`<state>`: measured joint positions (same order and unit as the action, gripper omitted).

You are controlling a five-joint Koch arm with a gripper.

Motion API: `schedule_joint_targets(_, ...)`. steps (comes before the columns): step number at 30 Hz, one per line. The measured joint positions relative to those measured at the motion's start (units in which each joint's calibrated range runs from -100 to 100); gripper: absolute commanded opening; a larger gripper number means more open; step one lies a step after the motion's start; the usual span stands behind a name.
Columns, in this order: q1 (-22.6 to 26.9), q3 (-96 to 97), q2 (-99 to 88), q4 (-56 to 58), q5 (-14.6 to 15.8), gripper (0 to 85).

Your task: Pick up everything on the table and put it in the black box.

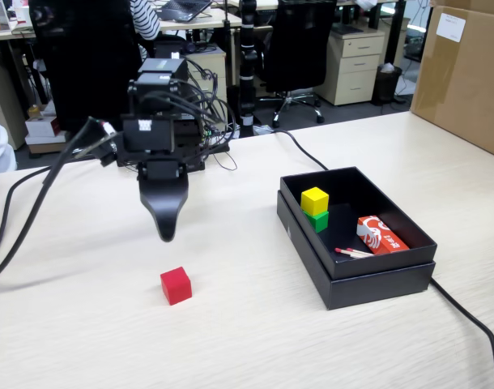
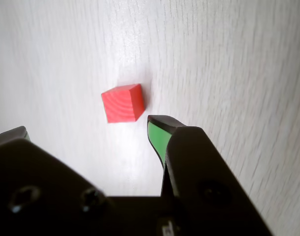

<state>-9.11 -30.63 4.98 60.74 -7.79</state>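
A red cube (image 1: 176, 285) lies alone on the beige table (image 1: 85, 324), and the wrist view shows this red cube (image 2: 123, 103) just beyond the fingertips. My gripper (image 1: 166, 231) hangs above the table, a little behind and left of it in the fixed view. In the wrist view the gripper (image 2: 88, 129) stands open with nothing between its green-padded fingers (image 2: 158, 137). The black box (image 1: 376, 274) sits to the right. Inside it, a yellow cube (image 1: 315, 200) rests on a green cube (image 1: 318, 220).
A red-and-white packet (image 1: 380, 234) and a thin stick (image 1: 354, 253) also lie in the box. A brown cardboard carton (image 1: 466, 77) stands at the far right. Black cables (image 1: 28, 211) trail across the table's left and along the box's right (image 1: 466, 320).
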Motion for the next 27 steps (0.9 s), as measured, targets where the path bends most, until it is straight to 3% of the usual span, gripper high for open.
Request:
schedule_joint_targets(16,0.24,-9.49,21.23,0.00,-0.63,46.5)
schedule_joint_targets(20,0.44,-9.77,23.17,0.00,-0.63,36.8)
schedule_joint_targets(26,0.59,-10.95,24.47,0.00,-0.49,1.6)
schedule_joint_targets(27,0.59,-11.14,24.60,0.00,0.10,0.9)
